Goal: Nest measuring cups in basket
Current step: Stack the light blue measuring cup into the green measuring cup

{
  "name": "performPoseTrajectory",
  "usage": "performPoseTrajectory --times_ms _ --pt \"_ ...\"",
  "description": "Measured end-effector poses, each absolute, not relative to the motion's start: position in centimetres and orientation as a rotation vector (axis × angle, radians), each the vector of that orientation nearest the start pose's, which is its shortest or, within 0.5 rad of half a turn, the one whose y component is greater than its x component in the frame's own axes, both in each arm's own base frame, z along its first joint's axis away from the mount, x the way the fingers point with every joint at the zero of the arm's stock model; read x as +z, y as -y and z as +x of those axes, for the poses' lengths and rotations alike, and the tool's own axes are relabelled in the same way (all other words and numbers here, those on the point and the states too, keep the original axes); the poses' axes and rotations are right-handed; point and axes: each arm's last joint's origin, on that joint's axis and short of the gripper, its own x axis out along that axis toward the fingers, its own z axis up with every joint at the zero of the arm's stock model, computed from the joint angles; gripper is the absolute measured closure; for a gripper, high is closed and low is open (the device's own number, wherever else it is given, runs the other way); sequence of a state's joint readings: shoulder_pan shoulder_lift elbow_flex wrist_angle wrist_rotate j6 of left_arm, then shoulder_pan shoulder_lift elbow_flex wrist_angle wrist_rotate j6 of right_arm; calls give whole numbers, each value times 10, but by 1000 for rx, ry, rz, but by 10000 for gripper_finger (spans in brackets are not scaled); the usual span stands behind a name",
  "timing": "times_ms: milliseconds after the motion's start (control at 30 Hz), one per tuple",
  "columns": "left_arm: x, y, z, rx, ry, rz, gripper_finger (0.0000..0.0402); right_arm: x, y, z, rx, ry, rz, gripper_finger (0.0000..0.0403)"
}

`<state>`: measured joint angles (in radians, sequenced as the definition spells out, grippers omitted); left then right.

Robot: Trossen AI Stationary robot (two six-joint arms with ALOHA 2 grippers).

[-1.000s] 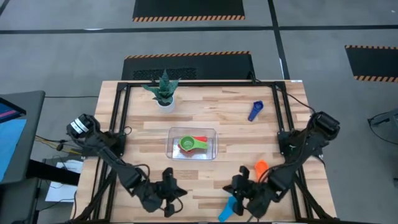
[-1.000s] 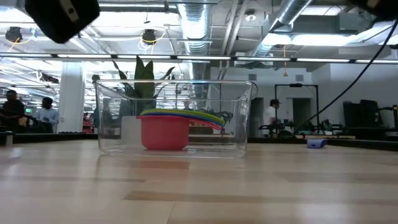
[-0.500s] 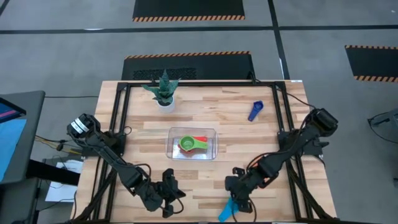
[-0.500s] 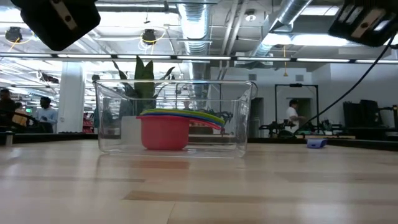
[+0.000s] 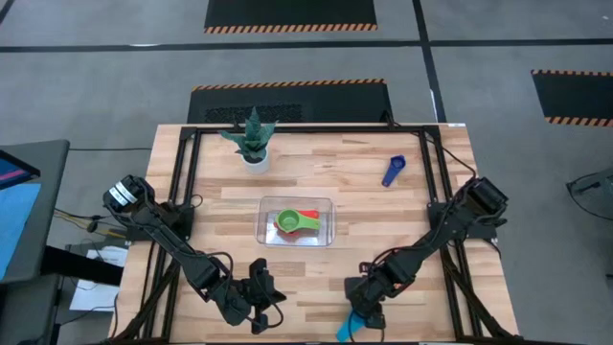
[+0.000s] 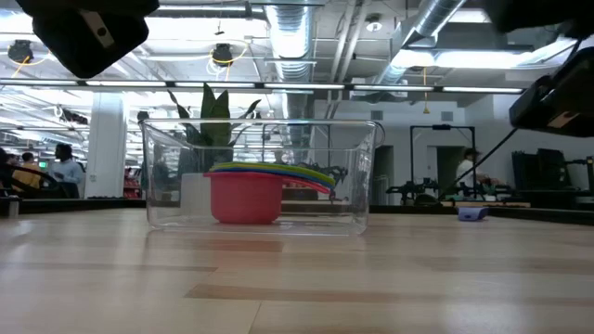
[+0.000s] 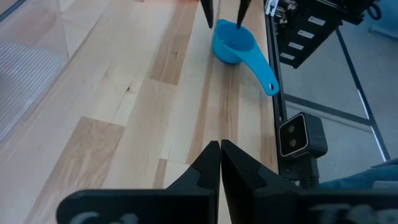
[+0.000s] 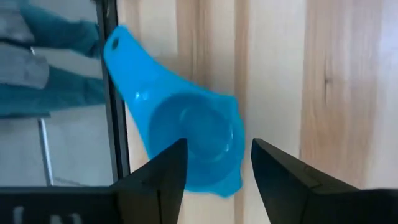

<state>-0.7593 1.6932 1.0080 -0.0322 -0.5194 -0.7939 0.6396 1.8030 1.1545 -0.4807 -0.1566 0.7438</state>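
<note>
Table (image 5: pixel 412 206): open wood between basket (image 5: pixel 326 206) and near edge, passable; basket mid-table with nested cups (image 5: pixel 293 222) filling only part of its space; potted plant (image 5: pixel 252 139) behind basket; dark blue cup (image 5: pixel 393 171) lone at far right; light blue cup (image 8: pixel 186 140) at near edge, under right claw (image 8: pixel 214 168) with fingers spread

Table (image 5: pixel 421 206) is pale wood planks, matt with visible grain. Light blue measuring cup (image 8: pixel 186 140) looks like smooth glossy plastic. Basket (image 6: pixel 357 176) is clear shiny plastic, stacked cups (image 6: pixel 246 190) inside look plastic too.
</note>
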Motion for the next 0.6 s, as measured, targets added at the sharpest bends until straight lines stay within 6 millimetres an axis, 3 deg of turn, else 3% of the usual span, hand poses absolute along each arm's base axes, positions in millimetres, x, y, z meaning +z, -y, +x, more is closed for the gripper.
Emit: performPoseTrajectory --times_ms 300,500,600 --pt "195 230 263 7 -631 -340 401 172 -214 279 222 -1330 376 233" --pt "195 230 263 3 -635 -341 401 196 -211 277 223 -1277 459 253" --pt "194 230 262 7 -648 -330 401 206 -221 277 290 -1203 491 264"
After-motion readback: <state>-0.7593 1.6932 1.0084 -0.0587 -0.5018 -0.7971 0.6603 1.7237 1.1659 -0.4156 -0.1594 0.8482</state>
